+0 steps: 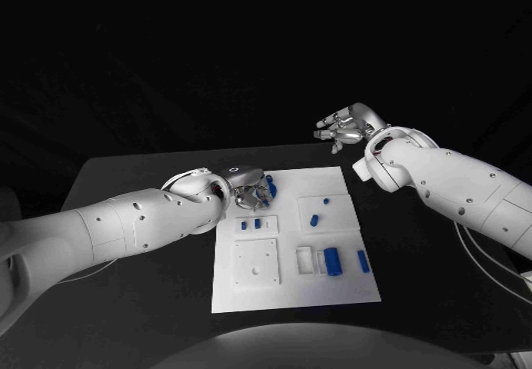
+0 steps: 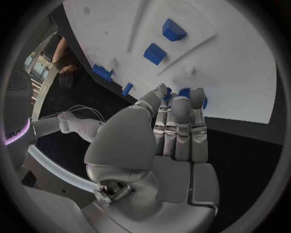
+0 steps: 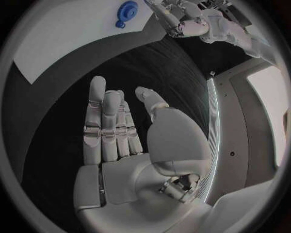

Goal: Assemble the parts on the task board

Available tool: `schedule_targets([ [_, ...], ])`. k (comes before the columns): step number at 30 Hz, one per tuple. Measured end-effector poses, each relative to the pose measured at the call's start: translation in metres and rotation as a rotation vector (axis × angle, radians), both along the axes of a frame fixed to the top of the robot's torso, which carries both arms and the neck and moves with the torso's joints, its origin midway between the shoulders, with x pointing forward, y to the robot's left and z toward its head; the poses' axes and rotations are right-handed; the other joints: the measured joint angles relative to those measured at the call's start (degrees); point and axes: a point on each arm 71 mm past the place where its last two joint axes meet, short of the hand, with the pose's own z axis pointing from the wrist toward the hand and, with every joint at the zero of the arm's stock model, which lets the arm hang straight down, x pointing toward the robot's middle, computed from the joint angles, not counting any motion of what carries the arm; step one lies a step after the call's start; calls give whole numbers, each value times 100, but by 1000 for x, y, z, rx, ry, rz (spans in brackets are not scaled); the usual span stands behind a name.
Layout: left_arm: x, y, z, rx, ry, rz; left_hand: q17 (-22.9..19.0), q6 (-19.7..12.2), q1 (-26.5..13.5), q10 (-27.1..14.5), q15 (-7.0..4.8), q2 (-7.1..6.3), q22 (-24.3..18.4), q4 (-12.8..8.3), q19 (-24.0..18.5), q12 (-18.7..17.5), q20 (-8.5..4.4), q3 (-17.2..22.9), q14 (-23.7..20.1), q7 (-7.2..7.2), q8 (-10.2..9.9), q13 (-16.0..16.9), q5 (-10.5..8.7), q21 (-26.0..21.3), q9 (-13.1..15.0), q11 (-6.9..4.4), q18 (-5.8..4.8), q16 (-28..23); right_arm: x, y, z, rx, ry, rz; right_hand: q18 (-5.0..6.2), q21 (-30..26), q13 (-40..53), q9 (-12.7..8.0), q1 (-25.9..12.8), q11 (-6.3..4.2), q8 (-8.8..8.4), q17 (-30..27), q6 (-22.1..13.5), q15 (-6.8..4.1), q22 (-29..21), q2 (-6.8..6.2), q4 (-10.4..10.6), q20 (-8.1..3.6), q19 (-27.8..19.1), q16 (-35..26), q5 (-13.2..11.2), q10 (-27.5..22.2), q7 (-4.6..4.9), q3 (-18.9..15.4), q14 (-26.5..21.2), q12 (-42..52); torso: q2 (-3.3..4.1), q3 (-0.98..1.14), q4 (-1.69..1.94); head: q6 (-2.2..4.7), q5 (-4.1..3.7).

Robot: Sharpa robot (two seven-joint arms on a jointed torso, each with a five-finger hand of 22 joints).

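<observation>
The white task board (image 1: 338,181) lies in the middle of the black table. My left hand (image 1: 251,197) hovers over the board's far left corner. Its fingers (image 2: 181,116) are stretched out side by side, with their tips at a round blue part (image 1: 270,184) (image 2: 202,101) (image 3: 126,10) lying on the board. That part lies flat and nothing shows in the hand's grasp. My right hand (image 1: 348,127) (image 3: 115,126) is raised past the table's far edge, fingers spread and holding nothing. Several more blue parts lie on the board, such as two short ones (image 1: 251,224) (image 2: 164,41).
Two small blue parts (image 1: 320,211) sit on a raised square plate (image 1: 344,217). Near the board's front are a white square plate (image 1: 256,263), a white block (image 1: 304,260), a wide blue part (image 1: 330,260) and a slim blue one (image 1: 363,261). Black table surrounds the board.
</observation>
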Motion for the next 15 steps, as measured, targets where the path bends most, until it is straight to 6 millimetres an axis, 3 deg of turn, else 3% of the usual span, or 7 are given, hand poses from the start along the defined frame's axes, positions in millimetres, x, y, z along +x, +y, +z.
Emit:
schedule_targets([
  [3, -2, 6, 1, -6, 9, 7, 0, 0, 0, 0, 0, 0, 0, -6, 0, 0, 0, 6, 0, 0, 0, 0, 0, 0, -1, 0, 40, 0, 0, -1, 0, -1, 0, -1, 0, 0, 0, 0, 0, 0, 0, 0, 0, 0, 0, 0, 0, 0, 0, 0, 0, 0, 0, 0, 0, 0, 0, -1, 0, -1, 4],
  [15, -5, 25, 0, -1, 36, 34, -1, -1, -1, -10, 0, -1, -1, -13, -1, 0, 1, 12, 0, 0, -7, 5, -1, 23, -3, 8, 43, -24, 0, -2, 0, -2, 1, -5, 27, 0, -5, 0, 0, 0, 0, -21, 1, -4, -35, 0, 16, 0, 0, 1, 22, 0, -1, 16, -37, 0, 4, 0, -7, -13, 16],
])
